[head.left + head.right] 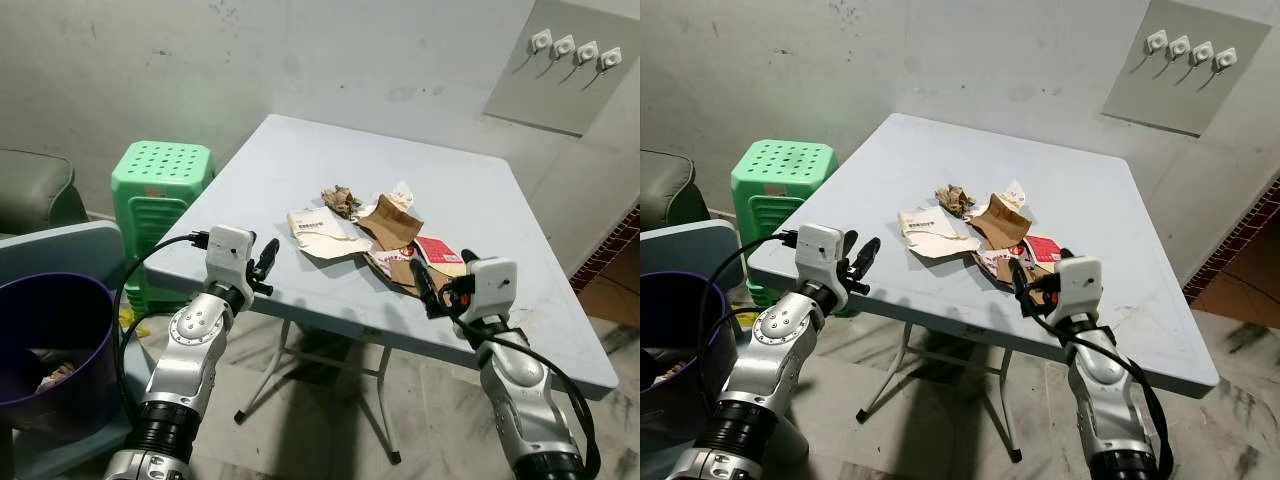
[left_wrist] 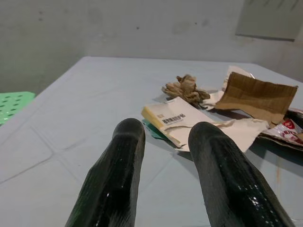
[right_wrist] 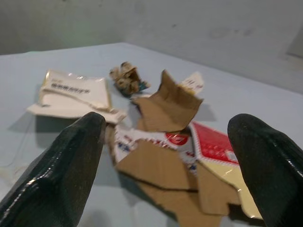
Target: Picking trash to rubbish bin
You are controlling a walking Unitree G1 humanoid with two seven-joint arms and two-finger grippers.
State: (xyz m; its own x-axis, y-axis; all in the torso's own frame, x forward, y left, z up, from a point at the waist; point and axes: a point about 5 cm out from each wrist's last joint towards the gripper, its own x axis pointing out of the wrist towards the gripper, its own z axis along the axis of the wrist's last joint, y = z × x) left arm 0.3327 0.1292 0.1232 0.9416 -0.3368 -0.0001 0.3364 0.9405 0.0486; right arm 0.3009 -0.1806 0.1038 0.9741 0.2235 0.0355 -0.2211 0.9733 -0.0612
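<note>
Nearest the camera, two silver arms reach toward the near edge of a pale blue square table (image 1: 300,170). The left gripper (image 1: 264,264) sits at that edge, toward the near left corner, its two black fingers (image 2: 118,179) a narrow gap apart and holding nothing. The right gripper (image 1: 445,280) hovers over the near edge farther right, its fingers (image 3: 71,156) spread wide and empty, framing the trash just ahead of them.

The trash lies in one loose cluster between the table's middle and its near edge. Closest to the right gripper is a flattened brown cardboard carton (image 3: 161,170) with a red-and-white printed panel (image 1: 437,250). Beside it stands a torn brown cardboard piece (image 1: 392,224), folded upright. Toward the left gripper lies one cream-white packet with a barcode label (image 2: 173,119), resting on a white sheet. Beyond these, toward the table's middle, sits one crumpled brown paper wad (image 1: 341,199) and one small white scrap (image 1: 402,192).

To the left, below the table's level, stands one dark purple rubbish bin (image 1: 50,350) with some waste inside. Farther back, one green plastic stool (image 1: 160,185) stands at the table's left edge. On the far wall, one grey panel (image 1: 560,65) carries four white fittings.
</note>
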